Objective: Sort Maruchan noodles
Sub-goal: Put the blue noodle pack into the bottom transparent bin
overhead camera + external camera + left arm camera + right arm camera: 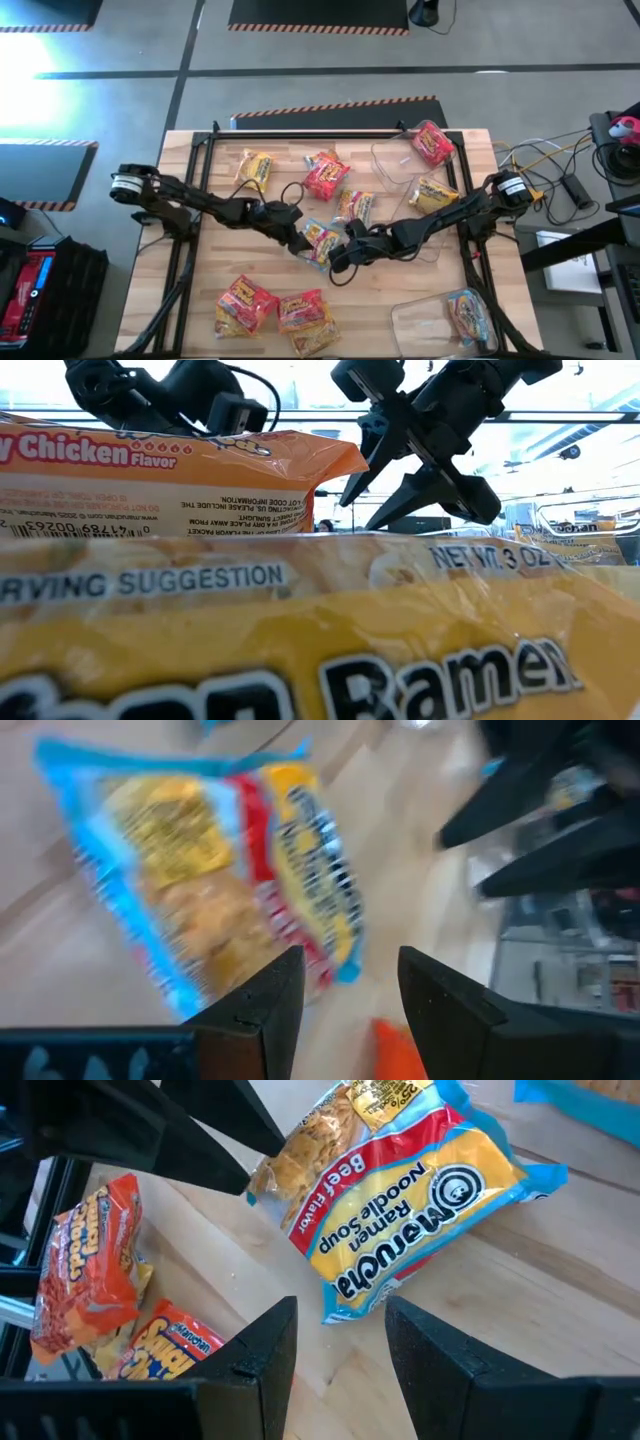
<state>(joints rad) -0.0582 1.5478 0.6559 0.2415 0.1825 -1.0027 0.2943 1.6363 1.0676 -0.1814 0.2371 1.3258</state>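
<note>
A light blue and yellow Maruchan packet (318, 240) lies flat on the wooden table (200, 290) at its middle. It also shows in the left wrist view (220, 890) and the right wrist view (400, 1220). My left gripper (350, 1000) is open just left of it (298, 238). My right gripper (340, 1350) is open just near-right of it (342, 262), its fingers low over the table (400, 485). Neither touches the packet. Red packets (325, 175), yellow packets (253, 168) (355, 205) (432, 192) and red-orange ones (245, 303) (305, 315) lie around.
A clear tub (400, 165) at the far right holds a red packet (432, 142). A second clear tub (425, 318) at the near right holds a blue packet (468, 312). Two yellow-orange packets (300, 640) fill the low view. Cables lie right of the table.
</note>
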